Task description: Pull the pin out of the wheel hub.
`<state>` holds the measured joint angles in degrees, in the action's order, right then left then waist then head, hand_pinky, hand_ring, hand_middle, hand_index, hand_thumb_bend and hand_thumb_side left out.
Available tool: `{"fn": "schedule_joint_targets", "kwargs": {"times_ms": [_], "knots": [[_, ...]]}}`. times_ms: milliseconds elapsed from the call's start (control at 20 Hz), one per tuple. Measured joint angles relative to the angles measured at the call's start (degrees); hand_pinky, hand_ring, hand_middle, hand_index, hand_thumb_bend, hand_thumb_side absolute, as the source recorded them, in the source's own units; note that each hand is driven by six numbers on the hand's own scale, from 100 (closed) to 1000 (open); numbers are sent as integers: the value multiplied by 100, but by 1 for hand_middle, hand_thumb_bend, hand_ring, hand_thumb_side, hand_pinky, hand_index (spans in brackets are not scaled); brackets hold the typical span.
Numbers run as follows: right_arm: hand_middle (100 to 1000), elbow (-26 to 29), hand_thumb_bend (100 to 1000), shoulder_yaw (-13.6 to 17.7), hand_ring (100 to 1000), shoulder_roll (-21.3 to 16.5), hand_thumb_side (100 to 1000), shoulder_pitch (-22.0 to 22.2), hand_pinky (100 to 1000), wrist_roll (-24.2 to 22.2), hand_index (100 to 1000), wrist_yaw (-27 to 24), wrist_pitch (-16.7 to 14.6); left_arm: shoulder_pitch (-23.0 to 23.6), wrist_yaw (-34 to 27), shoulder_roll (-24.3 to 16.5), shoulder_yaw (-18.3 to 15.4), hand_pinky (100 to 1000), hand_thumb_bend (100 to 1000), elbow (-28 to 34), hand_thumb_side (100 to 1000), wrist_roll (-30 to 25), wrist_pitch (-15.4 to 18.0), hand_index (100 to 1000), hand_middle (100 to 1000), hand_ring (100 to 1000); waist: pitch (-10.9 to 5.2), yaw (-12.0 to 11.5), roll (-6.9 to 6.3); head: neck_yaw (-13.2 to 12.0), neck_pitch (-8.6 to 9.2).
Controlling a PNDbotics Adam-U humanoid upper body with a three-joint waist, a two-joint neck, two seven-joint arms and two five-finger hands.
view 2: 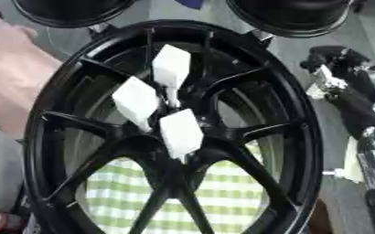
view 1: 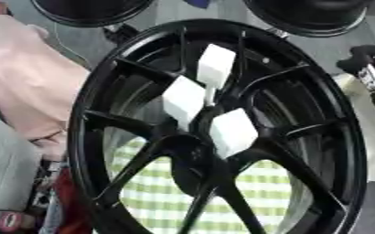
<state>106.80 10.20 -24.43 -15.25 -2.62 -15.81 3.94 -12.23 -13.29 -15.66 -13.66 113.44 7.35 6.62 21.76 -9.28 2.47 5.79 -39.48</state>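
Note:
A large black wheel hub (view 1: 94,114) lies flat and fills most of both views. Three white block-shaped pins stick out near its centre: one at the top (view 1: 216,64), one at the left (view 1: 183,98), one lower right (view 1: 233,131). Each narrows to a thin stem going into the hub. My right hand (view 2: 331,57) shows at the right edge, outside the rim and apart from the pins, with its black and silver forearm (view 2: 359,114) running down below it. My left hand is out of sight.
Two more black wheels (view 1: 91,11) (view 2: 291,16) lie at the top. A green and white checked cloth (view 1: 155,192) shows through the lower spokes. A person in pink (view 1: 23,77) sits close at the left.

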Motion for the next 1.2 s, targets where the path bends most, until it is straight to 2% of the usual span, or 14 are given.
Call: {"fn": "schedule_joint_targets", "kwargs": {"times_ms": [150, 350, 900, 1200], "knots": [[572, 0, 214, 2, 743, 5, 321, 21, 908, 6, 697, 0, 22, -2, 9, -12, 0, 892, 100, 0, 785, 4, 33, 786, 621, 616, -110, 10, -77, -19, -271], [577, 0, 219, 2, 747, 44, 320, 56, 912, 12, 701, -1, 54, -4, 67, -154, 2, 889, 100, 0, 770, -4, 107, 786, 621, 615, -214, 51, -134, -77, -415], [578, 0, 220, 0, 749, 50, 322, 139, 913, -8, 702, 0, 77, -4, 205, -672, 120, 881, 100, 0, 742, -77, 365, 785, 623, 615, -264, 116, -197, -141, -428], [578, 3, 219, -3, 749, 49, 326, 189, 912, -8, 702, 7, 72, -3, 458, -1187, 265, 871, 100, 0, 716, -167, 576, 785, 627, 615, -258, 173, -199, 31, -405]]}}
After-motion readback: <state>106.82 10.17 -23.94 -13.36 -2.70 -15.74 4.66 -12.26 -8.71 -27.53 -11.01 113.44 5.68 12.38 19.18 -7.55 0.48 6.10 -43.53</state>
